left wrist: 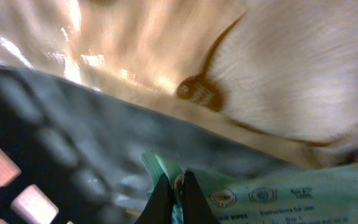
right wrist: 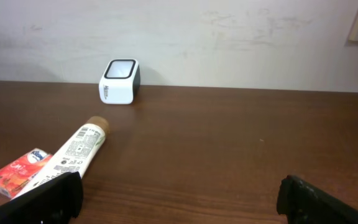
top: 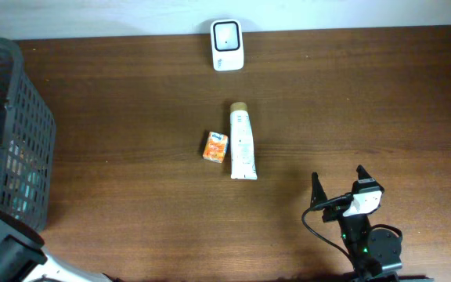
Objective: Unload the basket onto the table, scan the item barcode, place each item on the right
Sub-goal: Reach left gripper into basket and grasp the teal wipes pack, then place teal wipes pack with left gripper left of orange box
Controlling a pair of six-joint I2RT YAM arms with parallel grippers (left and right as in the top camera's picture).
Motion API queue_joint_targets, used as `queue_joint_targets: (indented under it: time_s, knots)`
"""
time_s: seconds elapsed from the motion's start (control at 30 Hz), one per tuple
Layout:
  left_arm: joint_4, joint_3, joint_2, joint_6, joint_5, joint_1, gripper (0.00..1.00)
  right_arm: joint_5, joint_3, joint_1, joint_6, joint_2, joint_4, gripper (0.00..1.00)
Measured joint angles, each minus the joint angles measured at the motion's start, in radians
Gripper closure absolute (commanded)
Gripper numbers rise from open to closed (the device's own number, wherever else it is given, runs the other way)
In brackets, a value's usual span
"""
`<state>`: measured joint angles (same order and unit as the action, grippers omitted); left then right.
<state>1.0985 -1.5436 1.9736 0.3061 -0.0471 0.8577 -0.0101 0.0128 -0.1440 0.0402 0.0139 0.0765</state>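
In the left wrist view my left gripper (left wrist: 178, 186) is shut on the crimped edge of a pale green wipes pack (left wrist: 278, 199), down inside the dark basket (left wrist: 55, 143). The white barcode scanner (top: 227, 45) stands at the table's far edge, also visible from the right wrist (right wrist: 120, 81). My right gripper (top: 339, 184) rests near the front right of the table, open with nothing between its fingers (right wrist: 48, 198). The overhead view does not show the left gripper's fingers, only its body and arm (top: 6, 258) at the bottom left.
A grey mesh basket (top: 14, 133) with several items stands at the left edge. A white tube (top: 242, 141) and a small orange box (top: 215, 146) lie side by side mid-table. A glossy beige object (left wrist: 303, 68) fills the basket's upper right.
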Motion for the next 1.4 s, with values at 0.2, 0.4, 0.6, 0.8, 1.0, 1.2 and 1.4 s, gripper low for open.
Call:
queue_joint_targets:
  time_s: [0.2, 0.4, 0.6, 0.8, 1.0, 1.2, 1.4]
  knots:
    - [0.095, -0.383, -0.034, 0.0, 0.134, -0.001, 1.0, 0.0, 0.0, 0.0, 0.001, 0.0, 0.0, 0.02]
    - [0.045, -0.615, -0.241, 0.035, 0.344, -0.018, 1.0, 0.0, 0.0, 0.0, 0.001, 0.0, 0.0, 0.02]
    - [0.129, -0.631, -0.406, 0.006, 0.439, -0.312, 1.0, 0.0, 0.0, 0.0, 0.001, 0.0, 0.0, 0.02]
    - [0.126, -0.412, -0.402, -0.023, 0.258, -0.716, 1.0, 0.0, 0.0, 0.0, 0.001, 0.0, 0.0, 0.02]
    - [-0.206, 0.119, -0.37, 0.057, 0.189, -0.977, 1.0, 0.0, 0.0, 0.0, 0.0, 0.0, 0.0, 0.02]
    - [-0.527, 0.418, -0.362, 0.084, 0.096, -1.065, 1.0, 0.0, 0.0, 0.0, 0.001, 0.001, 0.0, 0.02]
    - [-0.682, 0.527, -0.362, 0.085, -0.001, -1.071, 0.7, 0.0, 0.0, 0.0, 0.0, 0.001, 0.0, 0.02]
